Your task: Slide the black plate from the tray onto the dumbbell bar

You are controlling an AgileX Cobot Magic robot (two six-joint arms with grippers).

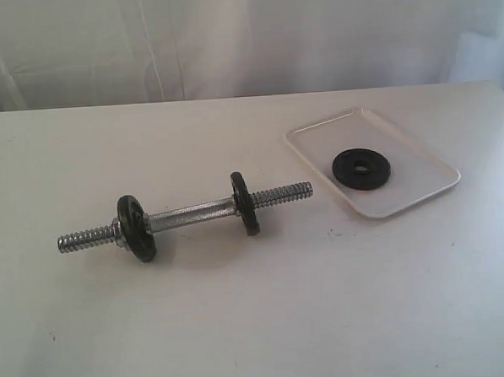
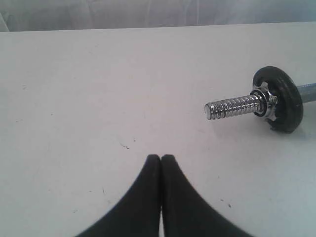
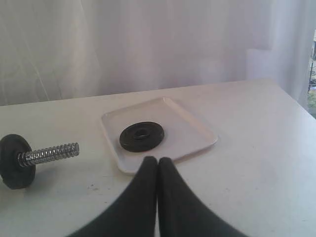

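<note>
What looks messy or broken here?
Nothing stands out. The small round matte-black plate lies flat inside the flat white plastic tray, and the shiny chrome dumbbell bar rests on the white table with two black discs on it. Nothing looks spilled or cracked.

The left gripper (image 2: 161,159) is closed. Its two black fingers (image 2: 140,197) meet tip to tip along a thin seam and widen toward the wrist (a narrow wedge in outline), with nothing between them. The right gripper (image 3: 157,161) is in the same state, its black fingers (image 3: 180,202) pressed together at the tips and clamping nothing. The left gripper points slightly below level; the right gripper is aimed nearer to level.
</note>
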